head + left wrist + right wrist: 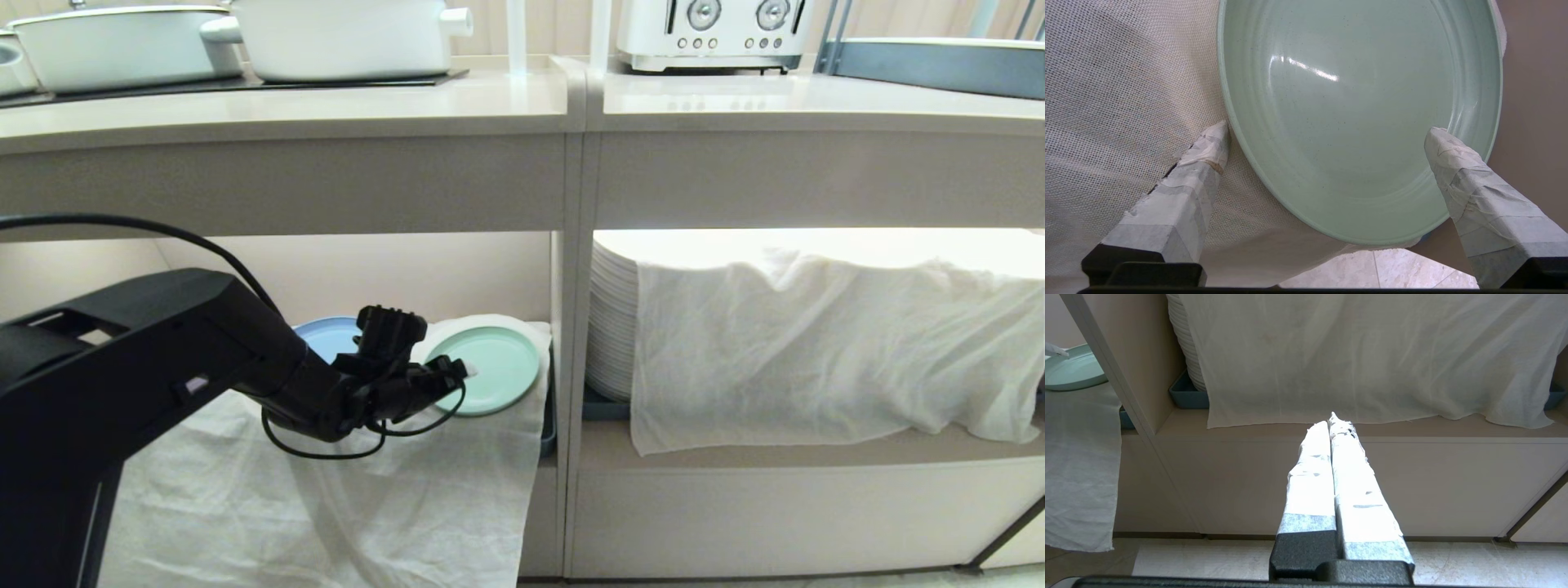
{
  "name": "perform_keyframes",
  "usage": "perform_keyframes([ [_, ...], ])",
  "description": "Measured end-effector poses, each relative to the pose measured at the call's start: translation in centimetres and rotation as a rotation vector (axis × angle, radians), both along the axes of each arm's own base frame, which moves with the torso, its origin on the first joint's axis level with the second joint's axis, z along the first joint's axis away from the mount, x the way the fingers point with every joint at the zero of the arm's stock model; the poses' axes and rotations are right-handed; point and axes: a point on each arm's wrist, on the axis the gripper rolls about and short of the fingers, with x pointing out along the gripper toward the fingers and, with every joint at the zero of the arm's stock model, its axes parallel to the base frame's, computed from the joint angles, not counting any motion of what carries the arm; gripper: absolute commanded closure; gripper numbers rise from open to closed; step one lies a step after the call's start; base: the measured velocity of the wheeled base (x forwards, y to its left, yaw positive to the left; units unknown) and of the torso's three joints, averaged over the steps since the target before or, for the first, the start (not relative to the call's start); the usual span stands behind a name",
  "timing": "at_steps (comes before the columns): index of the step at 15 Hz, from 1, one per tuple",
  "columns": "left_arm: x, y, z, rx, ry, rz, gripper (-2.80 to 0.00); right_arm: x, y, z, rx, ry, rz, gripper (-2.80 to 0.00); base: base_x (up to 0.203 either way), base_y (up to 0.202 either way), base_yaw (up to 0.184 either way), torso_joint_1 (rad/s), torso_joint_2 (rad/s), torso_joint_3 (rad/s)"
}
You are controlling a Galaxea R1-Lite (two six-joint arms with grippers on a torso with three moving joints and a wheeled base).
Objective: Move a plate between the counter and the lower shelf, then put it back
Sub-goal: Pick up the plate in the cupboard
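The left tool (pixel 1327 130) is gaping wide, straddling the mint plate's (pixel 487 367) rim at its seven o'clock edge on the lower shelf (pixel 498 457). The gauzy cloth (pixel 1126 102) risks getting pinched and dragged along.

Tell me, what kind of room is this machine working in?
Most likely a kitchen, or a mock-up of one: white pots sit on a hob on the counter, a toaster stands alongside, and plates are stacked on the shelves below.

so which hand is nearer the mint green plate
Left. The left hand is open at the plate, one finger on each side of its rim. The right hand is shut, off before the bay with the white stack.
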Motion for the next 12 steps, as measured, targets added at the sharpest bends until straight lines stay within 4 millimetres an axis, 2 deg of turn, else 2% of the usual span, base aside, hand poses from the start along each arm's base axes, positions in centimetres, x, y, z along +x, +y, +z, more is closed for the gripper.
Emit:
perform_keyframes([
  [12, -0.52, 0.19, 0.27, 0.023, 0.042, -0.002, -2.8, 0.0, 0.0, 0.0, 0.0, 0.0, 0.0, 0.0, 0.0, 0.0, 0.0, 0.0, 0.0, 0.0],
])
